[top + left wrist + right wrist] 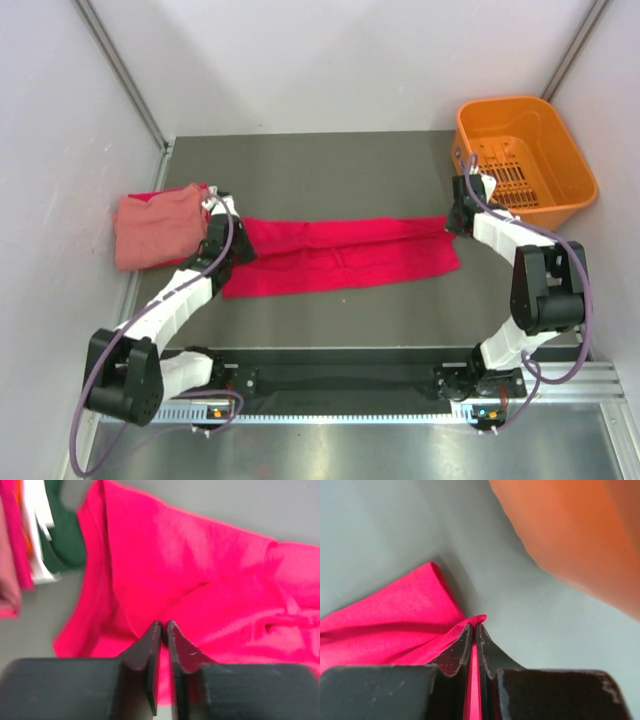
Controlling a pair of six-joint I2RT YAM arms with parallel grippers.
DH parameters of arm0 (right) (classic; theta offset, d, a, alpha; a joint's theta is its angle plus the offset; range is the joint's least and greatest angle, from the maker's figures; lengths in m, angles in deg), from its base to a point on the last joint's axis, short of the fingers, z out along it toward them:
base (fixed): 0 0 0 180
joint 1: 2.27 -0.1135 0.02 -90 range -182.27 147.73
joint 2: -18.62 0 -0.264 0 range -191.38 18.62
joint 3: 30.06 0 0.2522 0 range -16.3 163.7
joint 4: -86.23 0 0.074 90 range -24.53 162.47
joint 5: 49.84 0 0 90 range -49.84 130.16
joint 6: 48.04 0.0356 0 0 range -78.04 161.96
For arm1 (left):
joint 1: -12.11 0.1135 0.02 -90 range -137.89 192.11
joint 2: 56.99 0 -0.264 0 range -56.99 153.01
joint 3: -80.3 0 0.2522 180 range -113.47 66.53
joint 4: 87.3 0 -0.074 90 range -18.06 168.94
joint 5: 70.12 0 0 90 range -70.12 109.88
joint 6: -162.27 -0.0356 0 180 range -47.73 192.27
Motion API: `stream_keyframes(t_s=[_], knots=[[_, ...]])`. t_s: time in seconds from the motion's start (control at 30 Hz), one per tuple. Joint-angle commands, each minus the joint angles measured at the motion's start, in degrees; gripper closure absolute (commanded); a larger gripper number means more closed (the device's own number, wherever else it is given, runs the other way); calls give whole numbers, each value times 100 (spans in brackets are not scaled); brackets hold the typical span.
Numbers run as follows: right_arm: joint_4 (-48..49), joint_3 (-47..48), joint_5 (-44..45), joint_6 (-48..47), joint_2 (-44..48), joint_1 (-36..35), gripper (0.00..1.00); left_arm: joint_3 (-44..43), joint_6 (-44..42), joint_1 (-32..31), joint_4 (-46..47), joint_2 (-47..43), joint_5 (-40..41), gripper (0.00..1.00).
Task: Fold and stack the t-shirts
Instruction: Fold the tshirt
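Left of the orange basket [577,188], the crimson t-shirt [345,255] lay stretched in a long band on the tabletop [330,175], its basket-side corner pinched in the closed right end effector [474,626], its far end gripped in the left end effector's [163,625] barely parted jaws.

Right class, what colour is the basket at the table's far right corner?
The basket is orange; the top external view shows it best.

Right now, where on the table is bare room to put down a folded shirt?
Behind the red shirt, between the pink shirt and the basket; also the strip in front of it. The left edge is crowded.
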Motion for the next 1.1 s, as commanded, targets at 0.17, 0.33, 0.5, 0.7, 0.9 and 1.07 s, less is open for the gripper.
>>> stream_keyframes(t_s=[0.17, 0.33, 0.5, 0.7, 0.9, 1.07], knots=[[879, -655, 427, 89, 1071, -141, 42, 362, 337, -141, -27, -831, -34, 59], [1231, -833, 595, -210, 1599, -599, 39, 54, 346, -150, -125, -735, 45, 48], [880, -279, 560, -438, 1231, -1083, 41, -682, 390, -106, -238, 212, 72, 46], [564, 336, 358, -518, 353, -1145, 48, -1333, 425, -79, -160, 1249, 133, 41], [318, 670, 340, -456, -473, -1109, 50, -1808, 574, 193, -142, 2199, -340, 40], [97, 943, 129, -316, -1010, -943, 53, -2327, 522, 290, -572, 2789, -359, 40]])
